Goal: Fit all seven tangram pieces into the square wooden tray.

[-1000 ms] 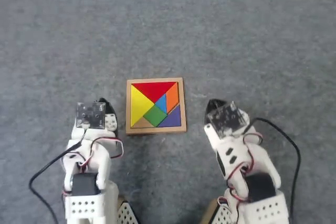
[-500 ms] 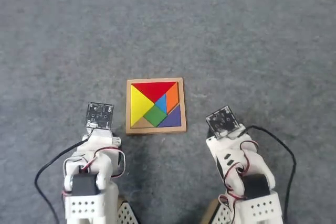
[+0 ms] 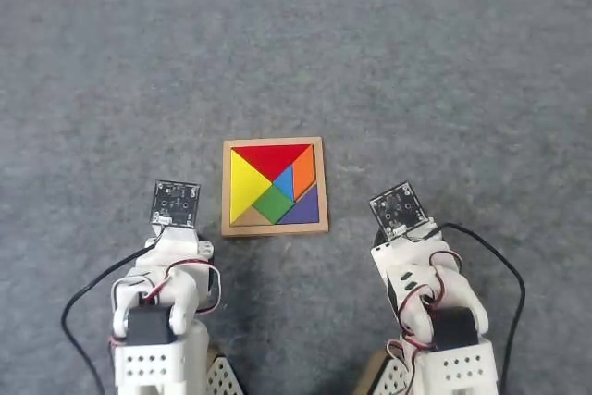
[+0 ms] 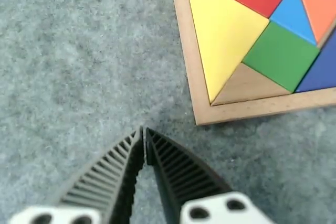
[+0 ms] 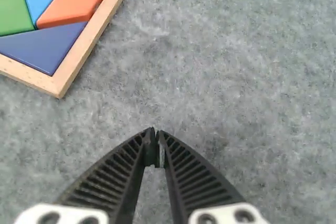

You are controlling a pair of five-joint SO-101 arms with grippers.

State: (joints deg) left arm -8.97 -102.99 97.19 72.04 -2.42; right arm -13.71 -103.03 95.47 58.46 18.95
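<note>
**A:** Six coloured pieces lie flat inside the square wooden tray (image 3: 277, 230): red triangle (image 3: 271, 158), yellow triangle (image 3: 243, 187), light-blue triangle (image 3: 285, 181), orange parallelogram (image 3: 303, 171), green square (image 3: 274, 202), dark-blue triangle (image 3: 302, 211).

**B:** And the tan triangle (image 3: 248, 218)?

**A:** A seventh piece or bare tray floor; I cannot tell.

**B:** The grippers?

**A:** The left gripper (image 4: 143, 131) has its jaws pressed together on nothing, over the grey carpet (image 3: 444, 90) near a tray corner. The right gripper (image 5: 155, 131) is closed and empty too, at the tray's other side.

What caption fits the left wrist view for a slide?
Shut left gripper over the grey mat, near a corner of the filled wooden tray.
</note>
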